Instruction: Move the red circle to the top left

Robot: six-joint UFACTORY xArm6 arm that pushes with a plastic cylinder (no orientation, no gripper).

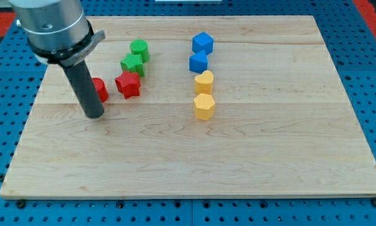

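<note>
The red circle (100, 90) lies on the wooden board (238, 163) at the left, partly hidden behind my rod. My tip (95, 115) rests on the board just below and slightly left of the red circle, touching or nearly touching it. A red star (128, 84) lies right of the red circle.
Two green blocks (139, 50) (132, 64) stand above the red star. Two blue blocks (203, 43) (198, 61) and two yellow blocks (204, 81) (204, 107) form a column near the board's middle. The board's left edge (31, 119) is near my tip.
</note>
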